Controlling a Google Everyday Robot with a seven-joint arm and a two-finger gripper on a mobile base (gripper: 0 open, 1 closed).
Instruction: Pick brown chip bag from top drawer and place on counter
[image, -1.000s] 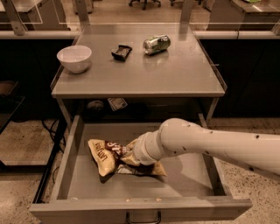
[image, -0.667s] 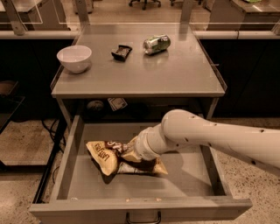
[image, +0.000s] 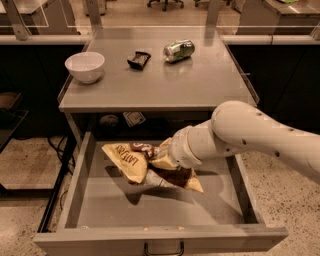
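the wide shallow grey metal top drawer (image: 115, 212) is open, its floor bare toward the front and side walls. above its middle, the gripper (image: 160, 152) is clamped on the crinkled tan-yellow and dark brown chip bag (image: 125, 161), which hangs clear of the floor.

The brown chip bag (image: 127, 161) is crinkly, yellow and dark brown, with LATE JULY on it. It hangs tilted just above the bare floor of the open top drawer (image: 150, 210), near the middle, with its shadow under it. The tool (image: 161, 159) holds its middle. The flat grey desk (image: 160, 82) sits above the drawer.
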